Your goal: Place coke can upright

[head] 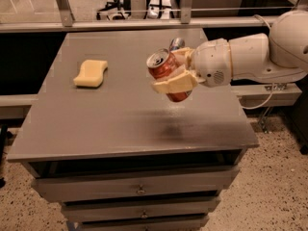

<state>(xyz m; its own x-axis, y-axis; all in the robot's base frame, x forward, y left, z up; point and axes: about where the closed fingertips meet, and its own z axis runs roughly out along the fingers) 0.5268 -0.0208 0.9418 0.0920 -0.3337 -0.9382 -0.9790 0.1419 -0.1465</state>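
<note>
Grey drawer cabinet, speckled floor

- The grey surface tops a cabinet of stacked drawers with small knobs.
- A yellow sponge lies flat on the surface's left part, well apart from anything else.
- A slim silver-and-blue can shows only its top near the far edge, behind the hand, which hangs above the surface's right middle.
- A metal rail runs behind the surface.
- Speckled floor lies below.
</note>
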